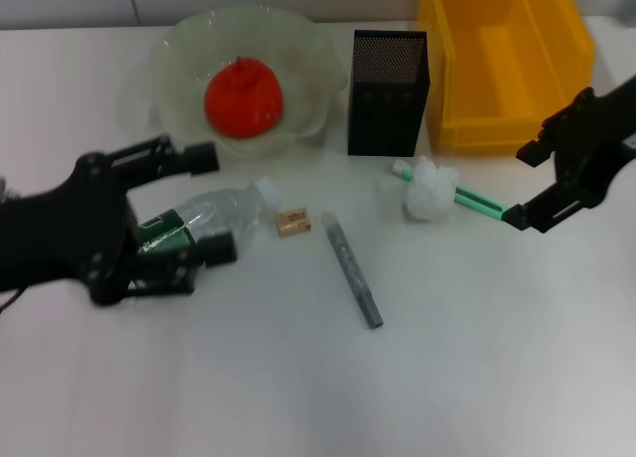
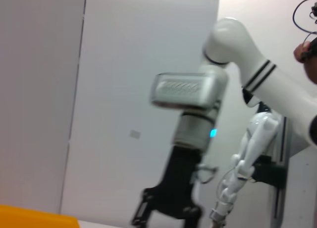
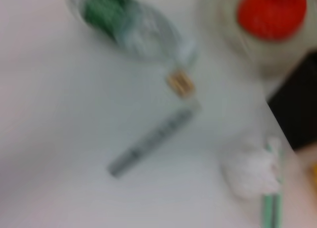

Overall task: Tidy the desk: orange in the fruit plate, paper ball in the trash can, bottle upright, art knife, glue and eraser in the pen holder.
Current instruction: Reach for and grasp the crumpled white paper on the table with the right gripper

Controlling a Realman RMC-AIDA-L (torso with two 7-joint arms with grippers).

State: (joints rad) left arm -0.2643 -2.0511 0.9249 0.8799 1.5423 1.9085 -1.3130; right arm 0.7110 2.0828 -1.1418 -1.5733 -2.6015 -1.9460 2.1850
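Note:
The orange lies in the pale green fruit plate. A clear bottle with a green label lies on its side, and my open left gripper is high above it. Beside the bottle cap sits the tan eraser, with the grey glue stick flat beside it. The white paper ball rests on the green art knife. My open right gripper hovers at the knife's right end. The right wrist view shows the bottle, eraser, glue, paper ball and knife.
The black mesh pen holder stands at the back centre. The yellow trash can sits to its right. The left wrist view shows my right arm's black gripper farther off and the yellow bin's edge.

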